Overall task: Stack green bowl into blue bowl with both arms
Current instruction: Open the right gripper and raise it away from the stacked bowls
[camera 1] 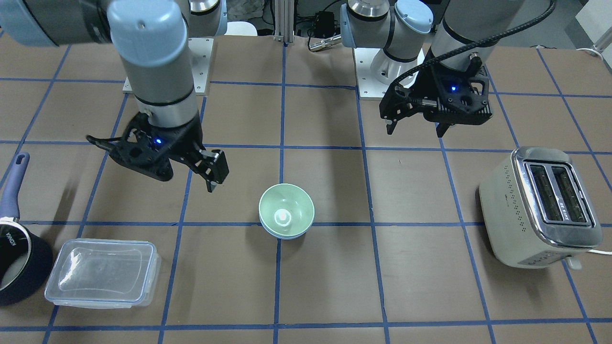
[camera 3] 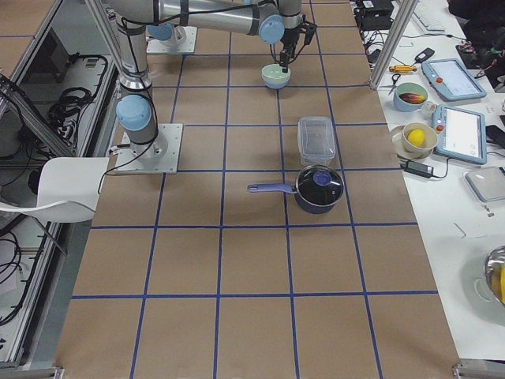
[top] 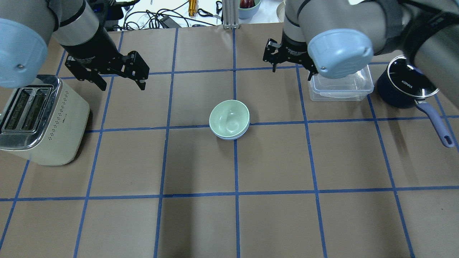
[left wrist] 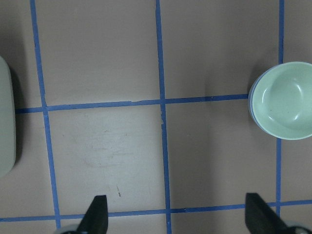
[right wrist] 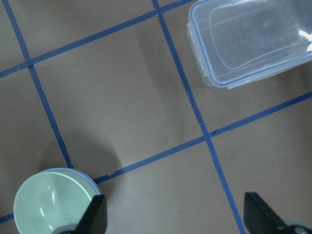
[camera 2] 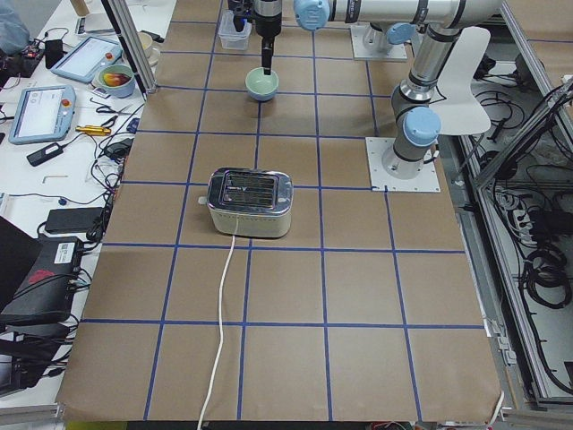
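The pale green bowl [camera 1: 286, 210] sits nested inside the blue bowl [camera 1: 287, 235] at the middle of the table; only the blue rim shows beneath it. The pair also shows in the overhead view, green bowl [top: 229, 116] in blue bowl [top: 229, 137]. My left gripper [top: 123, 85] is open and empty, raised above the table, back and to the left of the bowls. My right gripper [top: 291, 71] is open and empty, raised, back and to the right of them. The green bowl shows at the edge of the left wrist view [left wrist: 285, 105] and of the right wrist view [right wrist: 48, 204].
A cream toaster [top: 39, 118] stands at the table's left. A clear rectangular container [top: 340, 86] and a dark navy saucepan [top: 405, 86] with a long handle stand at the right, under my right arm. Blue tape lines cross the brown table.
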### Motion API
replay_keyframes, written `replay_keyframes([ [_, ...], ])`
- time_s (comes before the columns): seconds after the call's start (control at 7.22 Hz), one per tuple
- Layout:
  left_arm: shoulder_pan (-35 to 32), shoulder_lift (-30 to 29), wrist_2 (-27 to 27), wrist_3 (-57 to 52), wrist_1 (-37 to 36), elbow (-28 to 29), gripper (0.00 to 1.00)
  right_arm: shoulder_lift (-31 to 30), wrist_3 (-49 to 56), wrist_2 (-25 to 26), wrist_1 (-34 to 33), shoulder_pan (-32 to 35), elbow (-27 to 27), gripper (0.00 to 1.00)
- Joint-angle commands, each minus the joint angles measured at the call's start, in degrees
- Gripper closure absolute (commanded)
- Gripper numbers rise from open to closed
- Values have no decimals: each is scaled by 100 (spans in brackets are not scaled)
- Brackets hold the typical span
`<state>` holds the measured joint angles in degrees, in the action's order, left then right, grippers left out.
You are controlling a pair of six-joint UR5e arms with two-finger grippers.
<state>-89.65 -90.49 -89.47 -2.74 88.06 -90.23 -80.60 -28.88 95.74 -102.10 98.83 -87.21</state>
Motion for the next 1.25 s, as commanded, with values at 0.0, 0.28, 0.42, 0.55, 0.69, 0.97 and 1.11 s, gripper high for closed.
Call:
replay_keyframes([
  [0.0,0,5,0,10,0,-12,0,-544,593,137,1251,-433,248,0],
  [0.28,0,-13,0,45,0,-12,0,-510,489,59,1595,-453,222,0],
  [0.42,0,-13,0,45,0,-12,0,-431,567,24,1727,-470,161,0],
  [0.55,0,-13,0,54,0,-12,0,-431,681,24,1755,-435,160,0],
  [0.69,0,-13,0,54,0,-21,0,-457,769,-168,1659,-479,221,8],
  [0.97,0,14,-18,10,0,-21,0,-448,1366,-196,1509,-514,143,8],
  [1.11,0,5,-35,19,0,-21,0,-448,1359,-179,1518,-540,143,9],
])
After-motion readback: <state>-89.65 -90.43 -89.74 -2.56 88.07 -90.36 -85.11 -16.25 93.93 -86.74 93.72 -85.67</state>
